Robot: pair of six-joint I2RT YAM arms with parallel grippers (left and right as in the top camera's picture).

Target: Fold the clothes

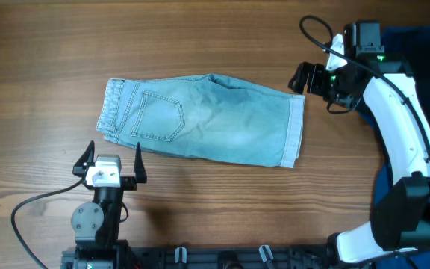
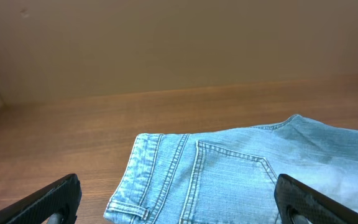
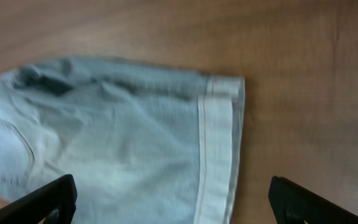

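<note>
Denim shorts [image 1: 204, 119] flat, hem [image 1: 295, 133] beside right claw [image 1: 299, 78] (spread), waistband [image 1: 110, 104] near left claw [image 1: 113, 149]

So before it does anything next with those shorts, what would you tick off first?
1. Left end effector open and empty: ok.
2. Right end effector open and empty: ok. It sits just beyond the hem.
3. Denim shorts lying fully on the table: ok.
4. Fabric smooth: not ok. Creases show near the upper edge in the overhead view.
5. Lower layer lined up under the top one: cannot tell, it is hidden.
6. Nothing lying on the shorts: ok.
</note>
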